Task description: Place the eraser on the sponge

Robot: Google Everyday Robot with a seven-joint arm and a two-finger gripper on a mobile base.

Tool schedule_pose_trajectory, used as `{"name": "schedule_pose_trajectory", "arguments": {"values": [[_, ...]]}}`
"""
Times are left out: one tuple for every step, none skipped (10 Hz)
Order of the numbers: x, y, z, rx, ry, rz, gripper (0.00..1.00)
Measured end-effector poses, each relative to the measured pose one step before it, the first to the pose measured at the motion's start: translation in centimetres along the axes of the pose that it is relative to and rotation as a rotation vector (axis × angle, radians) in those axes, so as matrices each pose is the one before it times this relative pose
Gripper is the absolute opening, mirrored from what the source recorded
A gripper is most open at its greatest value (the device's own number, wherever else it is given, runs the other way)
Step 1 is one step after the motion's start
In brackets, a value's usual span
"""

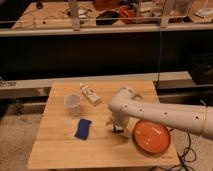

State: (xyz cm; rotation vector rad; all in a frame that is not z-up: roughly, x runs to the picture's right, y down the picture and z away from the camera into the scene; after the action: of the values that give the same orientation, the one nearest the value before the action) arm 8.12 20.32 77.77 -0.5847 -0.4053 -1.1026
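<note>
1. The gripper is hanging low over the desk, pointing downward, a little right of the desk's middle; the white arm is reaching in from the right edge of the view and bending down at the wrist; I cannot tell how far open the gripper is, nor whether it is gripping anything.
2. The eraser is showing as a small dark block right at the gripper's tip, on or just above the desk; I cannot tell whether the two are touching.
3. The sponge is lying flat on the desk, left of the gripper; the eraser is sitting near it but apart, to its right.
4. A clear cup is standing upright behind the sponge; a white tube is lying at an angle just right of the cup, toward the desk's rear.
5. An orange plate is lying at the front right, just beside the gripper, below the arm.
</note>
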Motion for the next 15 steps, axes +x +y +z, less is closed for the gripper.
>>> {"name": "schedule_pose_trajectory", "arguments": {"values": [[0.804,1.520,0.290,-0.01891,-0.01276,-0.00396,0.80],[0.685,0.971,0.244,-0.01819,-0.00939,-0.00968,0.80],[0.707,0.550,0.114,-0.01571,-0.00551,-0.01464,0.80],[1.030,-0.055,-0.009,-0.02372,-0.00279,-0.02296,0.80],[0.906,-0.694,-0.179,-0.01557,0.00174,-0.02417,0.80],[0.628,-0.717,-0.213,-0.01749,0.00105,-0.02720,0.80],[0.829,-1.170,-0.544,-0.02170,0.00919,-0.03611,0.80],[0.367,-1.227,-0.801,-0.01870,0.00516,-0.03304,0.80],[0.303,-0.970,-0.565,-0.01813,0.00809,-0.03232,0.80],[0.261,-0.953,-0.474,-0.00872,0.00657,-0.03112,0.80],[0.307,-0.843,-0.005,-0.00071,0.00157,-0.03275,0.80],[0.397,-0.211,0.351,0.00074,-0.00164,-0.01931,0.80],[0.291,-0.144,0.348,0.00450,-0.00236,-0.01301,0.80],[0.363,-0.116,0.601,0.01430,-0.00271,-0.01660,0.80],[0.206,0.178,0.504,0.01345,-0.00088,-0.00925,0.80]]}}
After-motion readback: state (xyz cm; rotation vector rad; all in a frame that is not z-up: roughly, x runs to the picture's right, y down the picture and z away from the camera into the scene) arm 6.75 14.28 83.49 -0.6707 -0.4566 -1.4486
